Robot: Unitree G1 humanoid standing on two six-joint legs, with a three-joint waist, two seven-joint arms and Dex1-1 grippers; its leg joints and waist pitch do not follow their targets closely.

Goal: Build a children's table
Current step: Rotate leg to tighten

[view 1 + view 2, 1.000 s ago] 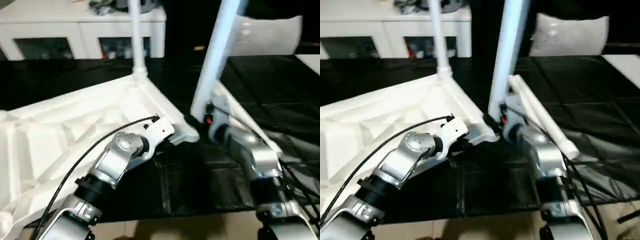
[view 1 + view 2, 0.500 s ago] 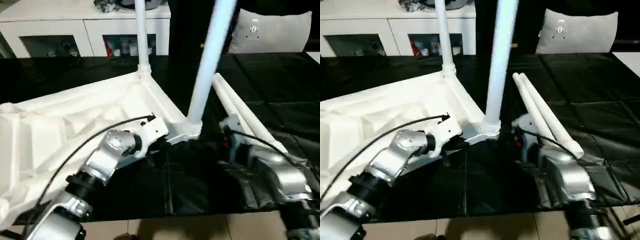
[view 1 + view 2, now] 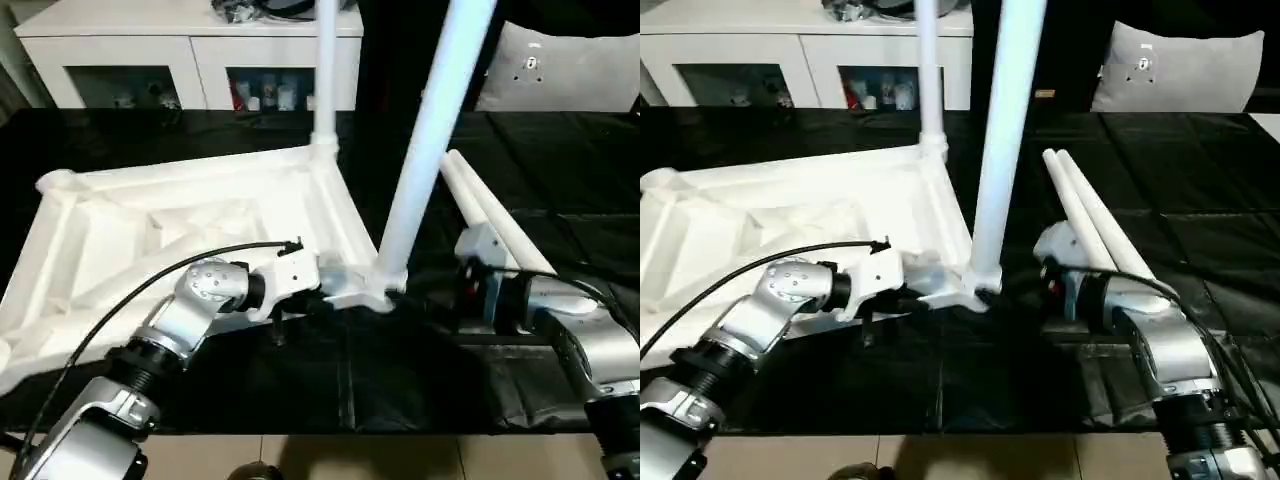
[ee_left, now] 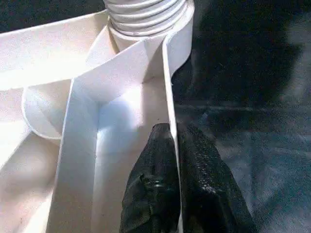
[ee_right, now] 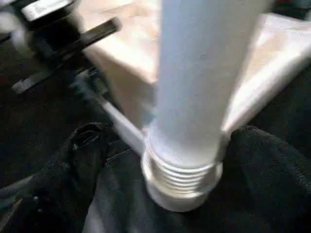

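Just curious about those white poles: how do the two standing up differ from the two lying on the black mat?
The standing legs rise upright from corner sockets of the upturned tabletop. The loose legs lie flat, side by side on the black mat, attached to nothing. All four are white, round and long.

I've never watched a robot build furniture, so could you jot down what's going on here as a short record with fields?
Work: a white children's table lies upside down on black floor mats
Legs fitted: two stand upright, a near leg and a far leg
Near leg's joint: screw threads visible at its base
Legs waiting: two loose legs lie side by side on the mats
Left gripper: shut on the table's rim
Right gripper: open, fingers either side of the near leg's base
Background: white cabinet
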